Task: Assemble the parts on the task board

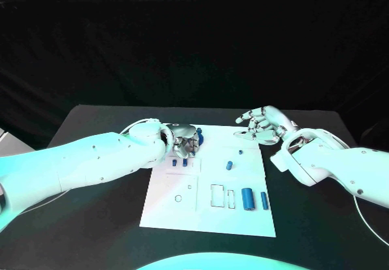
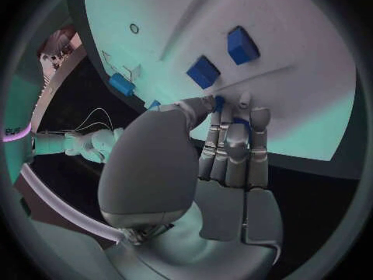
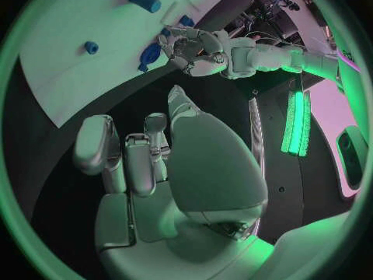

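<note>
Careful: your left hand [image 1: 185, 143] pinches a blue part [image 2: 220, 101] at the task board's [image 1: 243, 222] far edge; jostle it and it slips. Right hand [image 1: 261, 126] hovers beside the board, fingers spread, holding nothing.

Setting: robotics lab or test bay. Evidence: black table [image 1: 97, 225] backed by a black curtain [image 1: 194, 50], staged for recording. White task board [image 1: 170, 214] with outlined slots and small blue parts [image 1: 247, 198], a bench fixture rather than a household item. Loose cable [image 1: 369, 222] trailing from one arm. Cluttered equipment rack [image 3: 272, 3] and a glowing light strip [image 3: 295, 121] at the room's edge.
</note>
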`<action>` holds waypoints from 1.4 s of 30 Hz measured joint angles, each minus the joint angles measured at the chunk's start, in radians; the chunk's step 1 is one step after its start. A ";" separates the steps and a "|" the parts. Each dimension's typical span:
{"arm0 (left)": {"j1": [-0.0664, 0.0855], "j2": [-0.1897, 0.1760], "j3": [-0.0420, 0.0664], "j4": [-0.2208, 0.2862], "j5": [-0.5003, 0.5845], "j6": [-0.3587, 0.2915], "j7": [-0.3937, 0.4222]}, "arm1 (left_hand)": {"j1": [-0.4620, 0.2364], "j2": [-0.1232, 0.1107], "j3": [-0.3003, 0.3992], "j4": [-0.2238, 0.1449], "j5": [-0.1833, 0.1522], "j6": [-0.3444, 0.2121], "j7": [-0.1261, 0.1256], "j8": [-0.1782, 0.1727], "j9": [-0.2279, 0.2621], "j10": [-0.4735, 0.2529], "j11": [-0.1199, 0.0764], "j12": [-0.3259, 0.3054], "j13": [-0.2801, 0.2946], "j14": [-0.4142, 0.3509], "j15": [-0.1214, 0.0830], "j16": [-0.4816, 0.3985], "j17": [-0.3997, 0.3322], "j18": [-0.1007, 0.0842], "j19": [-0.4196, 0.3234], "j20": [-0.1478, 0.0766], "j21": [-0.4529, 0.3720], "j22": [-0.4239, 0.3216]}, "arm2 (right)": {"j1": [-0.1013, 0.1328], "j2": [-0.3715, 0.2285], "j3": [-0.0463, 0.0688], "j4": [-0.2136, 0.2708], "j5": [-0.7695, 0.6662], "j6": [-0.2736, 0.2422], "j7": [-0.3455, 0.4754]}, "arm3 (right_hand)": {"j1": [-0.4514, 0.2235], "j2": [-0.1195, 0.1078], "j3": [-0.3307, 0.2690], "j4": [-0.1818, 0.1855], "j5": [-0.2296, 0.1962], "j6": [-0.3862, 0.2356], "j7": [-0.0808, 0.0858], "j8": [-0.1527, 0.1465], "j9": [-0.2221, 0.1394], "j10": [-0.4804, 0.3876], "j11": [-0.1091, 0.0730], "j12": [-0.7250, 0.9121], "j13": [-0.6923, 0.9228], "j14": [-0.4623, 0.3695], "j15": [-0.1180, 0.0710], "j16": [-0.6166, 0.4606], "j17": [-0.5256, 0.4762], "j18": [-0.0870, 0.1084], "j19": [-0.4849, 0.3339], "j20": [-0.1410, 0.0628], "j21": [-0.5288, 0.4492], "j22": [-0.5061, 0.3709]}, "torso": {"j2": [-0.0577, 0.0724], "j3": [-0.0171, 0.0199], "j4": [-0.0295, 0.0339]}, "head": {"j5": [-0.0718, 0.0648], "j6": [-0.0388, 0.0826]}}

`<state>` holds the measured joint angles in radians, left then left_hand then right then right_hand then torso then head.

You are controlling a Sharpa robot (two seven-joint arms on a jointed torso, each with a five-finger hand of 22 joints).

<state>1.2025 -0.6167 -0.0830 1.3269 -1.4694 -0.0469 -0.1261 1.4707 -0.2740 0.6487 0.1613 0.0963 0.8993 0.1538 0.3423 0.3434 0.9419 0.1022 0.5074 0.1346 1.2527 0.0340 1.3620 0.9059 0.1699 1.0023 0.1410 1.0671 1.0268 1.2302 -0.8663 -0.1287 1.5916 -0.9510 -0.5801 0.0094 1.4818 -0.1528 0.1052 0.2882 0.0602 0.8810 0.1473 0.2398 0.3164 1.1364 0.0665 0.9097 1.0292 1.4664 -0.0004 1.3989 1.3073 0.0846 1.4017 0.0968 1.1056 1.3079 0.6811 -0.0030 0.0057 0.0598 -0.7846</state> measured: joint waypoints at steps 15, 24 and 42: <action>-0.005 0.001 -0.002 -0.011 0.010 -0.033 0.018 | 0.005 0.037 0.042 -0.070 -0.001 0.073 -0.013 0.007 0.016 0.109 -0.023 -0.048 -0.004 0.077 -0.020 0.046 0.091 -0.017 0.074 -0.020 0.098 0.091 | 0.000 0.000 0.000 0.001 0.000 0.000 -0.001 | 0.000 0.000 0.000 0.000 0.000 0.000 0.000 0.004 0.001 0.000 0.000 0.000 -0.005 0.000 0.000 0.000 0.000 0.000 0.000 0.000 0.000 0.000 | -0.001 -0.0001 0.0005 | -0.001 0.003; -0.008 -0.015 0.001 0.000 0.025 -0.076 0.039 | 0.000 0.042 0.047 -0.080 -0.003 0.082 -0.011 0.002 0.018 0.124 -0.024 -0.069 -0.006 0.084 -0.020 0.051 0.096 -0.017 0.084 -0.023 0.109 0.105 | 0.000 0.001 0.000 0.000 0.000 0.000 -0.001 | 0.000 0.000 0.000 0.000 0.000 0.000 0.000 0.004 0.001 0.001 0.001 0.000 -0.005 0.000 0.000 0.000 0.000 0.000 0.000 0.000 0.000 0.000 | -0.001 -0.0008 0.0008 | 0.001 0.008; -0.001 -0.155 0.053 0.111 0.117 -0.076 0.061 | -0.009 0.041 0.047 -0.086 -0.004 0.089 -0.011 -0.004 0.020 0.138 -0.023 -0.087 -0.006 0.091 -0.020 0.051 0.100 -0.016 0.087 -0.020 0.117 0.112 | 0.000 -0.004 0.000 -0.002 0.000 0.000 0.000 | 0.000 0.000 0.000 0.000 0.000 0.002 0.002 0.004 0.001 -0.002 -0.002 -0.010 -0.013 0.000 0.000 0.000 0.000 0.000 0.000 0.000 -0.005 0.000 | -0.002 0.0000 0.0019 | 0.003 0.011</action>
<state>1.2011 -0.7718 -0.0296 1.4384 -1.3524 -0.1226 -0.0652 1.4614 -0.2331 0.6954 0.0754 0.0927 0.9886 0.1427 0.3384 0.3637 1.0798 0.0789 0.4208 0.1285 1.3438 0.0144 1.4133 1.0055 0.1535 1.0898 0.1214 1.1843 1.1392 1.2302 -0.8702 -0.1284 1.5898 -0.9514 -0.5800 0.0091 1.4818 -0.1528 0.1052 0.2882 0.0602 0.8832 0.1495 0.2438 0.3172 1.1344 0.0644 0.9002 1.0160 1.4664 -0.0004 1.3989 1.3070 0.0845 1.4018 0.0968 1.1009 1.3074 0.6790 -0.0030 0.0076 0.0624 -0.7733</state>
